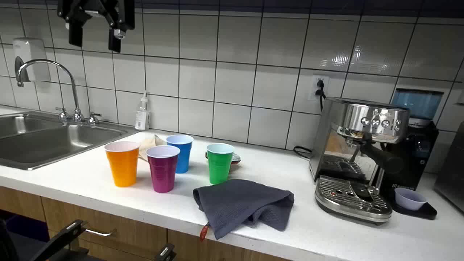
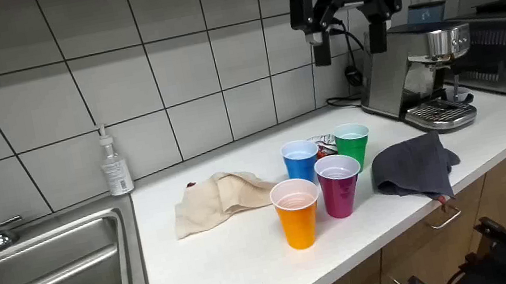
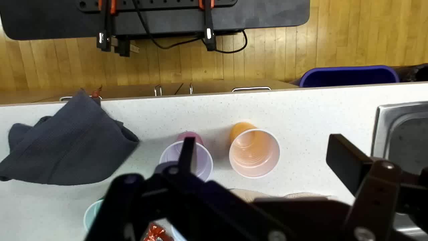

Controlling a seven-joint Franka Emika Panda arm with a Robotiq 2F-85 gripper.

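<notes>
Gripper (image 2: 350, 47) high over the counter (image 2: 204, 280), fingers spread wide, nothing held; orange cup (image 3: 254, 153) below.
Wrist view has the orange cup between the fingers, well beneath, no contact; purple cup (image 2: 340, 194) just beside it, partly blocked by one finger. Farther back, blue cup (image 2: 300, 167) and green cup (image 2: 352, 149), with a shiny wrapper (image 2: 323, 144) by the green one. All four cups stand upright and loose on the counter. Dark towel (image 1: 243, 203) near the green cup, one corner past the counter edge; beige cloth (image 2: 221, 197) toward the sink (image 2: 132, 267). Soap bottle (image 2: 117, 173) at the sink's back corner, coffee machine (image 2: 387, 76) farther off along the tile wall (image 2: 183, 71). Progress, judged from this: nothing done shows; no cup gripped, lifted or nested, so all handling looks undone.
</notes>
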